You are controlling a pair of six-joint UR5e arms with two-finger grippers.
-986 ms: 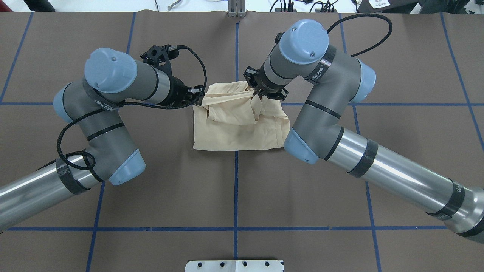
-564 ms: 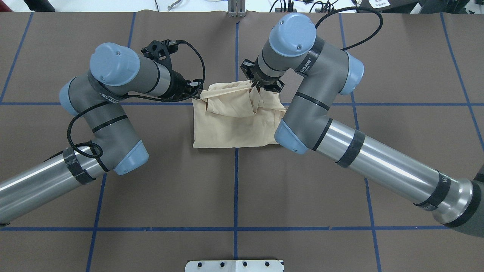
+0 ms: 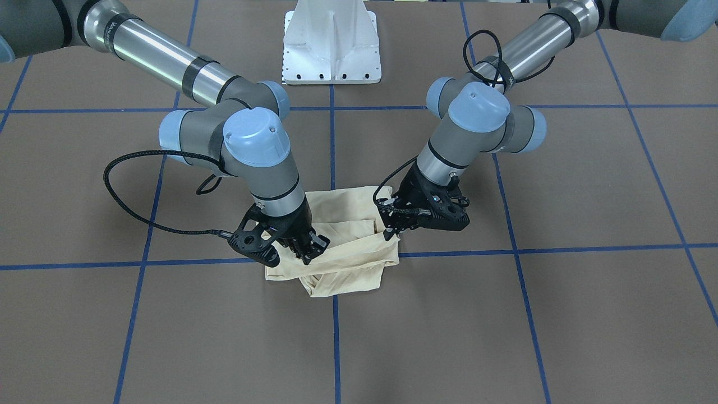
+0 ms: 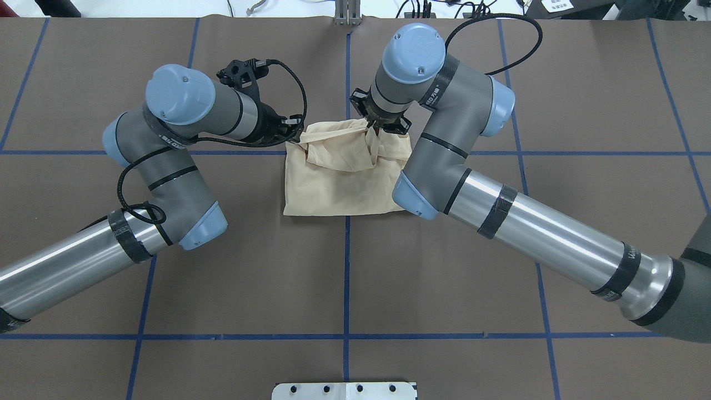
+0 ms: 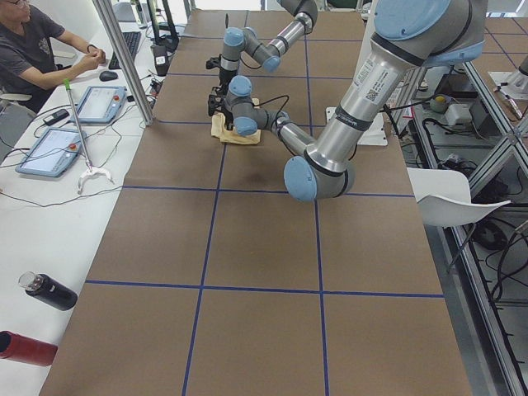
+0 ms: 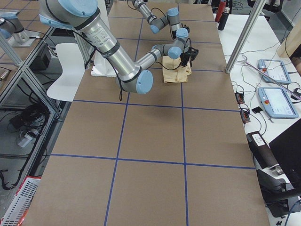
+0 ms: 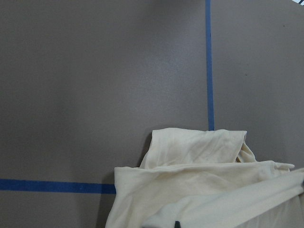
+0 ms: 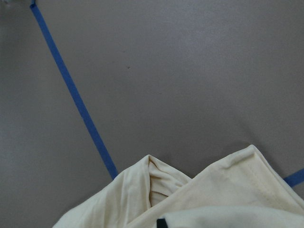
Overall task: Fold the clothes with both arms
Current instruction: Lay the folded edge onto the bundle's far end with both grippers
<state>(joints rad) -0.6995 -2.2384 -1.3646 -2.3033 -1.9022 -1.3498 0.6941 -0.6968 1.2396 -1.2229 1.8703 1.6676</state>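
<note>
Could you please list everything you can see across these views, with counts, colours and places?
T-shirt: one, pale cream-yellow, partly folded at the table's middle.
table: one, brown cover.
blue tape lines: several, forming a grid on the table.
pedestal base: one, white, at the robot's edge of the table.
side bench: one, white, along the table.
teach pendants: two, grey-blue, on the bench.
bottles: two, one black and one red, on the bench.
chair: one, white, beside the table.
person: one, dark shirt, seated at the bench.
arms: two, silver-grey with light-blue caps.
left gripper: black, shut on the T-shirt's far corner.
right gripper: black, shut on its far edge.
</note>
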